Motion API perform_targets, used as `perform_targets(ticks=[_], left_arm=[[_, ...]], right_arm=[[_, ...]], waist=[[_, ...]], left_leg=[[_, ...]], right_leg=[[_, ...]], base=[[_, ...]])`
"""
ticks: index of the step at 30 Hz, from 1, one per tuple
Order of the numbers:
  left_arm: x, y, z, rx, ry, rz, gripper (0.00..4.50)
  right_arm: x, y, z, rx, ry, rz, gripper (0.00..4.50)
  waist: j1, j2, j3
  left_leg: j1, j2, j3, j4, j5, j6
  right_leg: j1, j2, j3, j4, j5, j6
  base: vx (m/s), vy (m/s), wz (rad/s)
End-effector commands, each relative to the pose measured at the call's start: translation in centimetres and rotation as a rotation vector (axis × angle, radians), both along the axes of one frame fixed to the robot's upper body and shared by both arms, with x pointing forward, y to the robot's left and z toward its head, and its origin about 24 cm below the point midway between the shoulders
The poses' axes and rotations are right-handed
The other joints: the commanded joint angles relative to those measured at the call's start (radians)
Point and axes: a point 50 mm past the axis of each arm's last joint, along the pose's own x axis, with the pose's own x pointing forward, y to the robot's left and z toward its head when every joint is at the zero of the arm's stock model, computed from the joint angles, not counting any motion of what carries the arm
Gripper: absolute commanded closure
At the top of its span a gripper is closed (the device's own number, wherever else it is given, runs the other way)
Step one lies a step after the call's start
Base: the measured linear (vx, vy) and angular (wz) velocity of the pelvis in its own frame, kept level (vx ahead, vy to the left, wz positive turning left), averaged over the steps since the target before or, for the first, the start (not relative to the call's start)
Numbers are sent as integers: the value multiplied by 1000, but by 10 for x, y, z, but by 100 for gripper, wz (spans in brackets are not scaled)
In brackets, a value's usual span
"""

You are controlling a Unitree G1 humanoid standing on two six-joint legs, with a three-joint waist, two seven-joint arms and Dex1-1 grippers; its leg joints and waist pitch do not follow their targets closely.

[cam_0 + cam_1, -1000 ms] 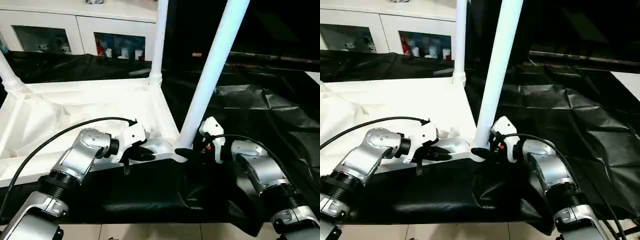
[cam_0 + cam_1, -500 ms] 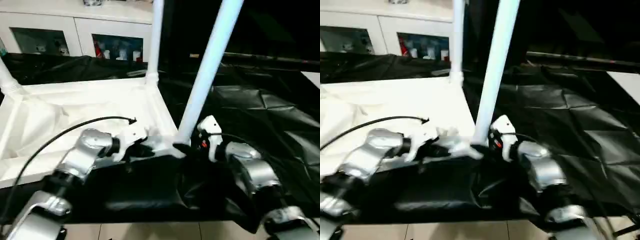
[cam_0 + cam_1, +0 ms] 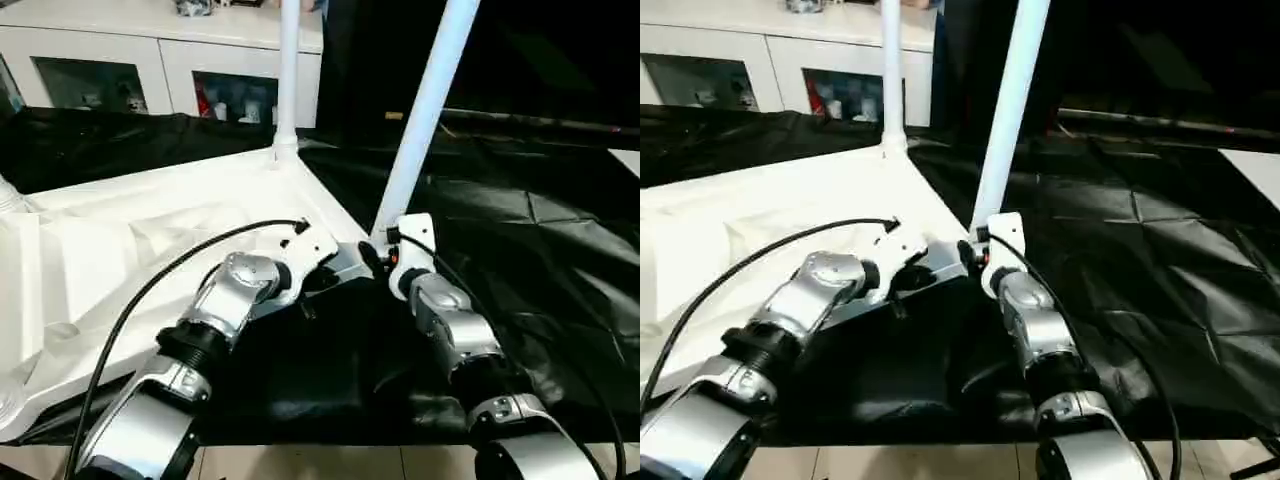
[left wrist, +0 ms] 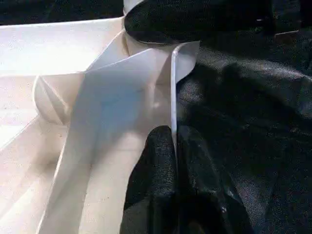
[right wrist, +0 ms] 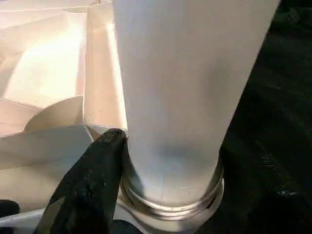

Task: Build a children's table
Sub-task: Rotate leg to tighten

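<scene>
A black-covered work table stands before a white glass-door cabinet.

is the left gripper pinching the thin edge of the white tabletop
Yes: in the left wrist view the left gripper has its jaws closed on the thin rim of the tabletop.

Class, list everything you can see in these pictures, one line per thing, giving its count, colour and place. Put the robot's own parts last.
Table top: one, white, upside down on the work table, ribbed underside up.
Table legs: three, white; near leg standing in the corner socket by the grippers, far leg in the far corner, a third at the picture's left edge.
Work table: one, covered in black sheeting.
Cabinet: one, white with glass doors, behind the work table.
Left gripper: one, black fingers shut on the table top's rim.
Right gripper: one, black, at the base of the near leg.
Forearms: two, silver.
</scene>
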Motion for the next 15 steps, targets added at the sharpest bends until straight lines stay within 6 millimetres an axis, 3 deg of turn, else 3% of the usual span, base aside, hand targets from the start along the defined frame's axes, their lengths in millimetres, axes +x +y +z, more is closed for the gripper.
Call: perform_targets(ticks=[1, 3, 4, 6, 9, 13, 15], left_arm=[[-7, -4, -11, 11, 44, -51, 450], [-7, 1, -11, 13, 44, -53, 450], [-7, 4, -11, 13, 45, -59, 450], [-8, 15, -10, 18, 53, -73, 450], [-15, 30, -8, 7, 92, -157, 450], [-26, 44, -4, 12, 121, -288, 450], [-35, 51, 2, -13, 170, -350, 450]], right_arm=[[-3, 12, 2, 52, -10, 102, 117], [-3, 9, 6, 49, -27, 154, 110], [-3, 8, 9, 47, -34, 191, 85], [-9, -2, 12, 5, -20, 359, 76], [-21, -19, 16, -64, -14, 565, 76], [-28, -36, 21, -110, 6, 682, 76], [-32, -42, 22, -134, 21, 734, 76]], waist=[[-2, 12, -47], [-2, 9, -49], [-2, 9, -49], [3, 5, -48], [4, 8, -49], [-1, 9, -53], [1, 12, -55]], left_leg=[[-6, 27, -9, -75, -240, 8], [-9, 28, -8, -74, -209, 15], [-9, 28, -8, -74, -209, 15], [-12, 26, -5, -71, -182, 41], [-18, 26, -5, -68, -152, 55], [-18, 28, -5, -66, -122, 68], [-11, 32, -3, -65, -117, 63]], right_leg=[[39, -78, 60, -92, -332, -107], [41, -77, 61, -85, -282, -121], [41, -77, 61, -85, -282, -121], [49, -74, 61, -84, -247, -127], [54, -76, 61, -80, -220, -134], [54, -76, 61, -70, -157, -165], [50, -76, 61, -64, -130, -192]], base=[[0, 0, 0], [0, 0, 0], [0, 0, 0], [0, 0, 0], [0, 0, 0], [0, 0, 0], [0, 0, 0]])
